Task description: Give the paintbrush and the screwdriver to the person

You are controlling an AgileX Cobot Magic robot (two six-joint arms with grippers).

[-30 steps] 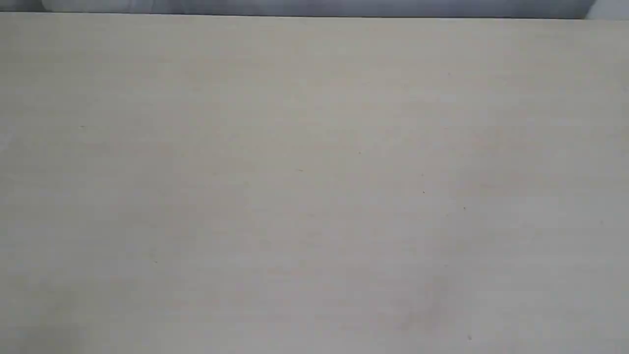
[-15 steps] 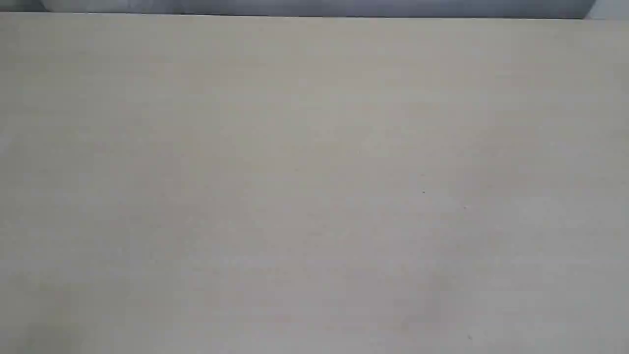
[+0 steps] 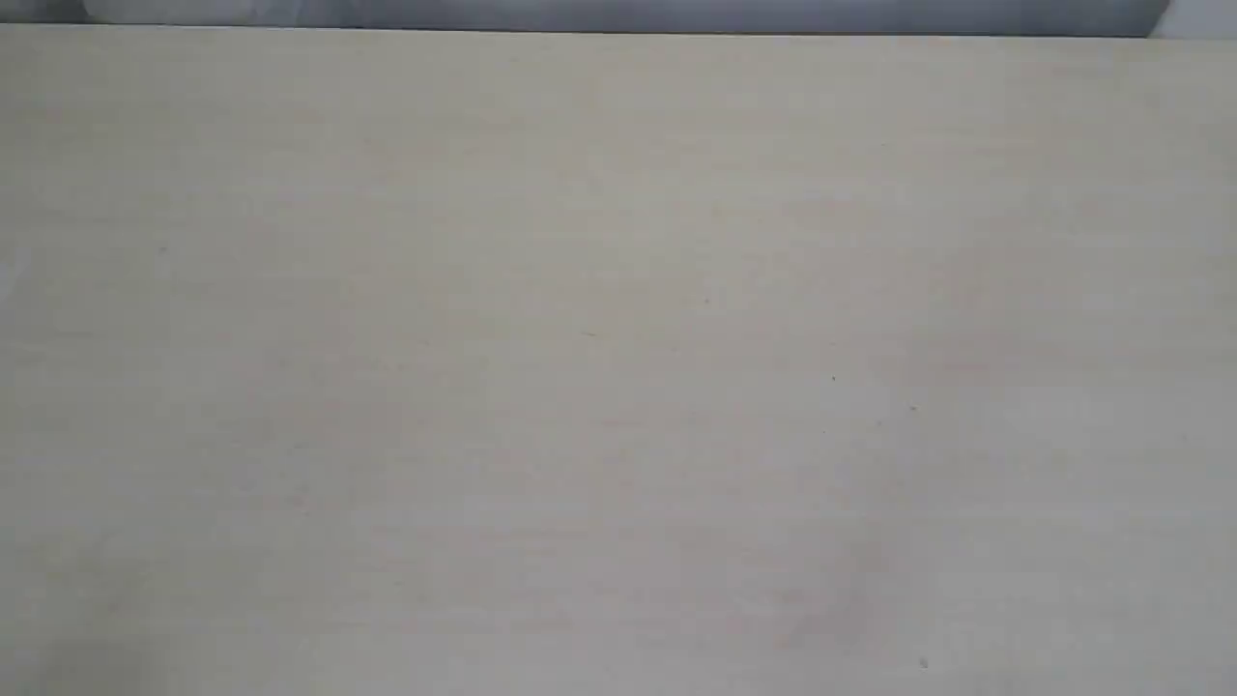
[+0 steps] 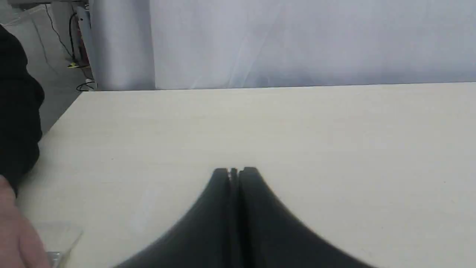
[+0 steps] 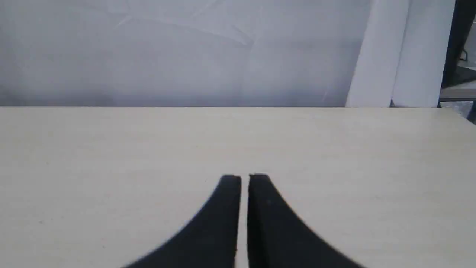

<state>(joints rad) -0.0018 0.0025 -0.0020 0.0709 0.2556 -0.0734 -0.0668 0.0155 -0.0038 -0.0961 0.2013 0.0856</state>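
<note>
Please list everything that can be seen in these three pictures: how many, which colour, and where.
table: one, pale beige, fills the exterior view and lies under both claws.
backdrop: one, white-grey cloth, behind the table's far edge.
cables: a few, black, on the floor past the table's corner.
pale flat thing: one, whitish with a silver bit, on the table beside the hand; too blurred to name.
person's hand: one, light skin, at the table's edge, seen only in the left wrist view.
black sleeve: one, on that person's arm.
left claw: one, black, shut, holding nothing.
right claw: one, black, shut to a thin slit, holding nothing.
</note>
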